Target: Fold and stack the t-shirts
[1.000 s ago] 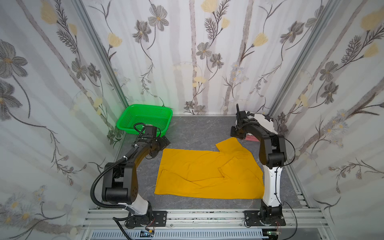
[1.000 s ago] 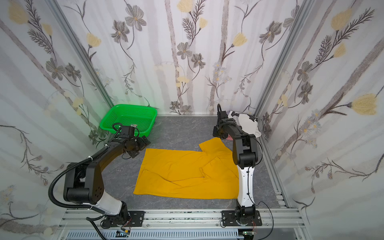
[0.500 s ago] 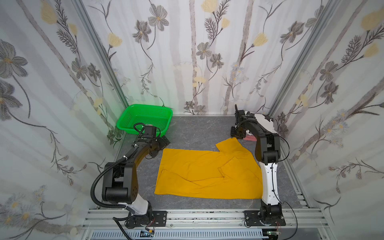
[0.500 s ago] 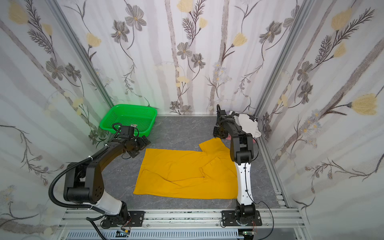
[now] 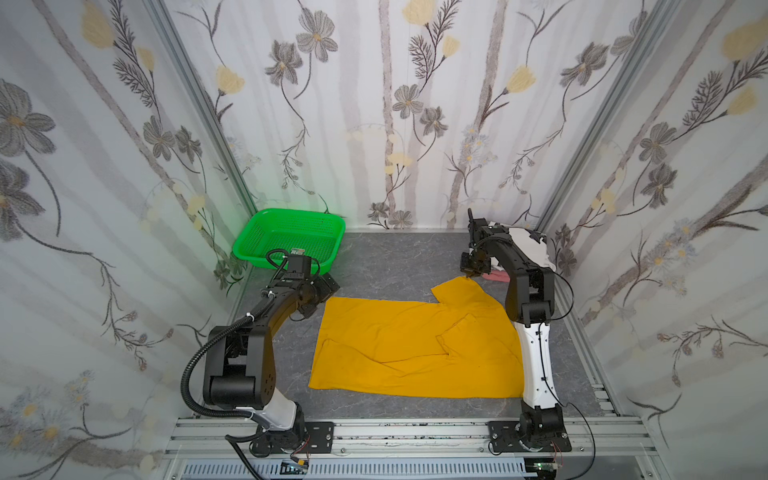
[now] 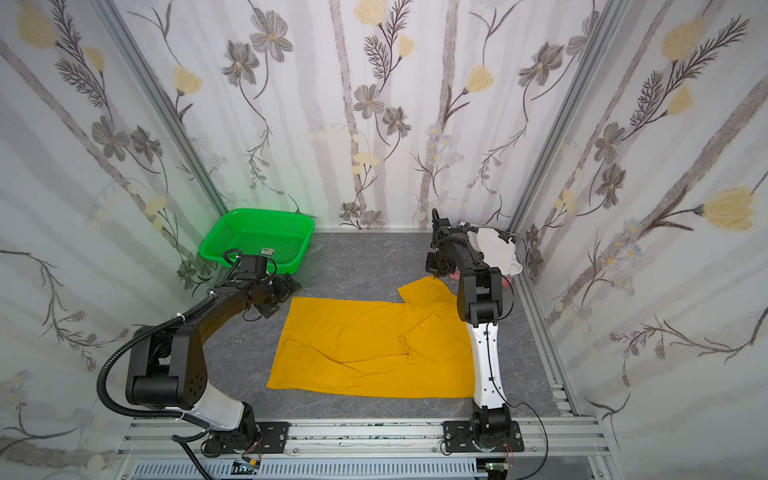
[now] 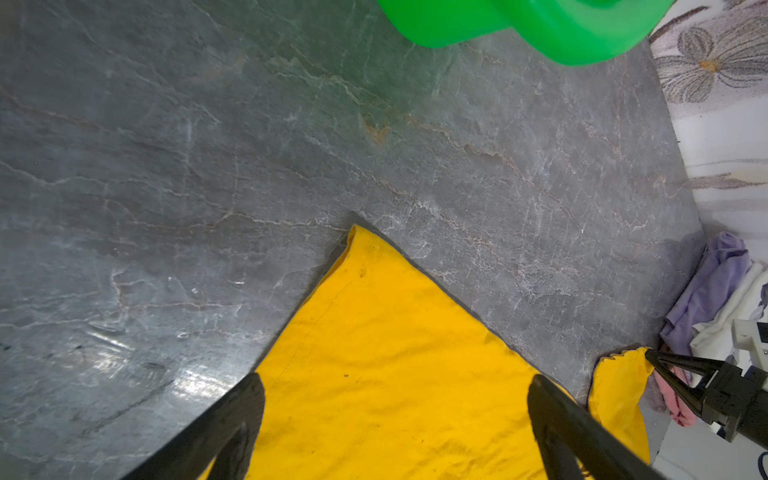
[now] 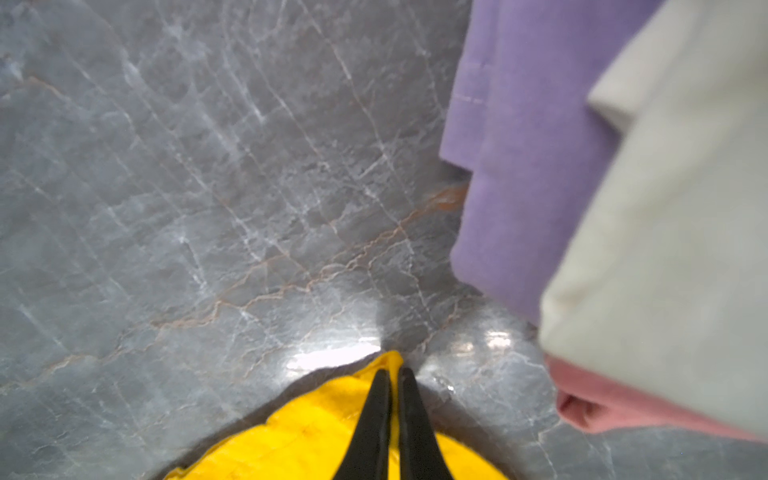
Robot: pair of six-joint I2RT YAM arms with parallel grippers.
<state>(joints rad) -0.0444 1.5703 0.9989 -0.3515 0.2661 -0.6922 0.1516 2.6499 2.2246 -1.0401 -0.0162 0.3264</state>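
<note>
- Flowery wallpaper (image 5: 374,124) on all three walls, with a grey marble-look bench (image 5: 395,257) underneath; an aluminium rail (image 5: 395,428) runs along the front edge
- the yellow tee (image 5: 415,345) is spread mostly flat on the bench, from left of the middle over to right of it and down close to the front edge; a few creases and one long fold run across it; one sleeve pokes out toward the back right corner
- the right gripper (image 8: 390,372) is down at the very tip of that sleeve; its fingers are pinched tight together with yellow cloth caught between them; the left wrist view shows the same pinch from the side
- the left gripper (image 7: 395,379) is spread wide and holding nothing; it hangs over the tee's back left corner, and in its own wrist view that corner sits between the two fingers; can't tell if it touches the cloth
- the other tees are heaped in the back right corner, just past the pinched sleeve; the white tee (image 5: 528,245) is on top with some dark print showing; the lavender tee (image 8: 519,145) is beside it and partly under it; the pink tee (image 8: 602,411) sticks out at the bottom
- the green basket (image 5: 291,232) sits in the back left corner, well apart from the heap; the yellow tee's corner is near its front rim but not touching
</note>
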